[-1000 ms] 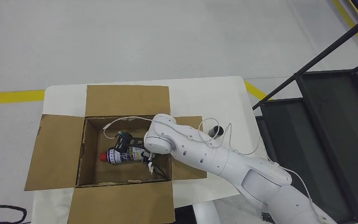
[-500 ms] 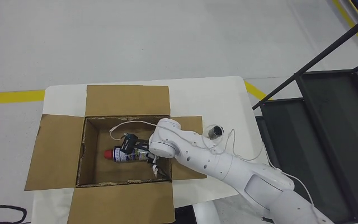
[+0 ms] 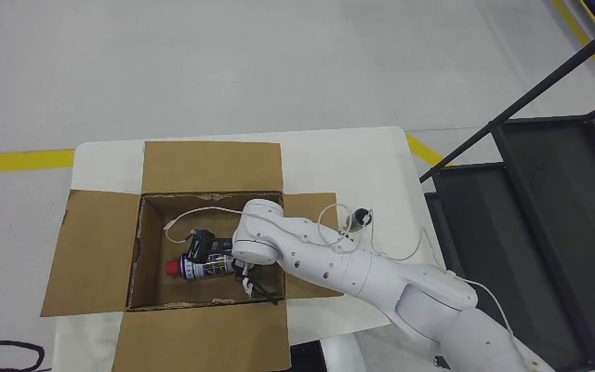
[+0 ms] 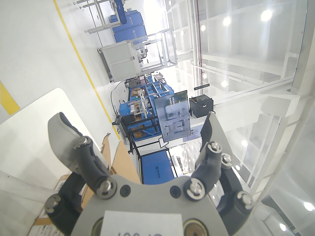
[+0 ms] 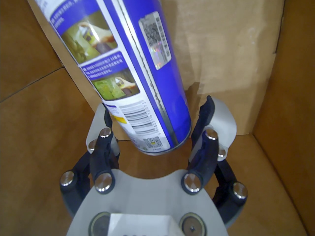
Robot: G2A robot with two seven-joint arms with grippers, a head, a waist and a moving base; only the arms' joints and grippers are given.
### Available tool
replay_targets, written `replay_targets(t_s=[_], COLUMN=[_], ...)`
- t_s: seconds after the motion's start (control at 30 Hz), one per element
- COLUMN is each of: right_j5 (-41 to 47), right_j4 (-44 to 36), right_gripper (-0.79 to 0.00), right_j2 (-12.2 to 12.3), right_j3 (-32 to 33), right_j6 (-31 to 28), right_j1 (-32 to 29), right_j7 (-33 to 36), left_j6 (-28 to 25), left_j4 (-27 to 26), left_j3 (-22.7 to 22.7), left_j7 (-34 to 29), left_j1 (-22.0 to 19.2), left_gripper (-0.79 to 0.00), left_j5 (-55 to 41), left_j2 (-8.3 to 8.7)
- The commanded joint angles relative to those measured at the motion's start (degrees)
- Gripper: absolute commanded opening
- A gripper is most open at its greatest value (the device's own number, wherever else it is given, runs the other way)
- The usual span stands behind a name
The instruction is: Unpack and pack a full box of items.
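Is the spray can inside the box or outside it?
Inside. From above, the spray can lies within the box walls; the right wrist view shows cardboard floor and walls around it.

The hand (image 5: 157, 106) is open around the base of a blue spray can (image 5: 115, 37) inside the cardboard box (image 5: 221, 37).

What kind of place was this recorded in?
Probably a factory floor or industrial test hall: a yellow floor line, blue machine cabinets, a metal-framed enclosure and high ceiling lights.
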Motion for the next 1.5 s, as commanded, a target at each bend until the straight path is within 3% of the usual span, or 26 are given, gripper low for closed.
replay_targets(t_s=[0.0, 0.33, 0.47, 0.57, 0.7, 0.77, 1.1, 1.47], right_j5=[0.3, 1.6, 2.1, 2.7, 3.2, 3.6, 3.0, 0.0], right_j4=[0.8, 5.6, 7.5, 8.9, 10.6, 11.0, 10.6, 3.9], right_gripper=[-0.148, -0.151, -0.219, -0.354, -0.606, -0.785, -0.785, -0.785], right_j2=[-0.6, -3.9, -5.1, -5.8, -6.5, -6.7, -5.8, -0.6], right_j3=[-0.6, -3.5, -4.2, -4.4, -4.4, -4.3, -1.6, 6.9], right_j6=[-0.4, -1.8, -2.2, -2.7, -3.3, -3.7, -6.9, -11.2], right_j1=[0.5, 2.7, 3.4, 3.7, 4.0, 4.1, 3.3, -3.6], right_j7=[-0.2, -2.2, -2.7, -3.1, -3.5, -3.6, -8.0, -16.9], left_j6=[0.0, 0.0, 0.0, 0.0, 0.0, 0.0, 0.0, 0.0], left_j4=[0.0, 0.0, 0.0, 0.0, 0.0, 0.0, 0.0, 0.0], left_j3=[0.0, 0.0, 0.0, 0.0, 0.0, 0.0, 0.0, 0.0], left_j7=[0.0, 0.0, 0.0, 0.0, 0.0, 0.0, 0.0, 0.0], left_j1=[0.0, 0.0, 0.0, 0.0, 0.0, 0.0, 0.0, 0.0], left_gripper=[0.000, 0.000, 0.000, 0.000, 0.000, 0.000, 0.000, 0.000], left_j5=[0.0, 0.0, 0.0, 0.0, 0.0, 0.0, 0.0, 0.0], left_j2=[0.00, 0.00, 0.00, 0.00, 0.00, 0.00, 0.00, 0.00])
